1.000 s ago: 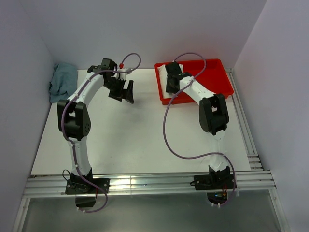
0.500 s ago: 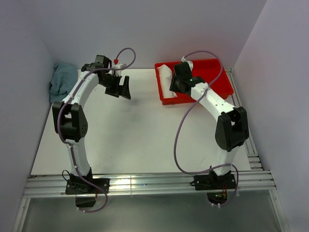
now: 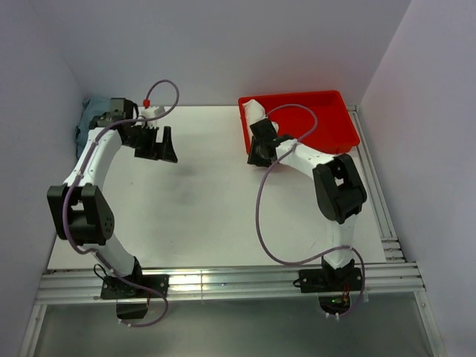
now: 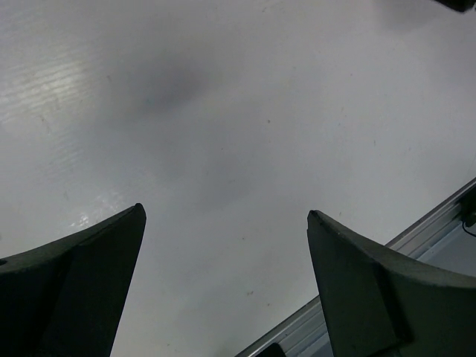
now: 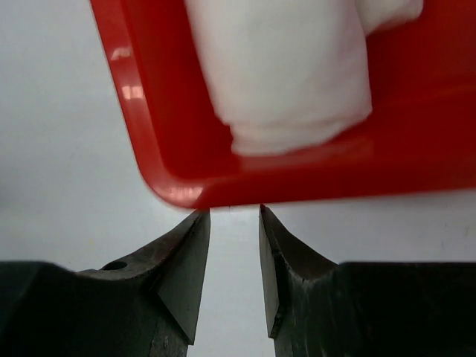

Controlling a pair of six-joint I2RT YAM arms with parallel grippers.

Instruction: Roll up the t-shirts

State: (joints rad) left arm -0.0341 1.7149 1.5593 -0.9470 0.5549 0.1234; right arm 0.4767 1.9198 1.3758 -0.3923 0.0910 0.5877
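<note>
At the table's (image 3: pixel 201 201) 10 o'clock corner, a crumpled blue cloth (image 3: pixel 91 128) lies against the side wall. The left arm (image 3: pixel 97 152) rises from its base at 7 o'clock and arches toward that corner, with its wrist close beside the cloth; whether they touch I cannot tell. The left jaws are spread wide and grip nothing. In the wrist view the two dark fingers (image 4: pixel 74 290) stand far apart, with white table surface and part of the metal rail at its edge between them.

Toward 1 o'clock a shallow red tray (image 3: pixel 327 123) sits at the back of the table. The cream-white t-shirt (image 3: pixel 255 111) lies inside it as a rolled bundle along the tray's 9 o'clock wall, and one rolled end faces the near wall. The right arm (image 3: pixel 312 158) bends from its base at 5 o'clock across to the tray's 7 o'clock corner. The right jaws stand a narrow gap apart and pinch nothing. Their fingertips (image 5: pixel 182 275) hang just outside that rounded corner, over the table and apart from the t-shirt.
</note>
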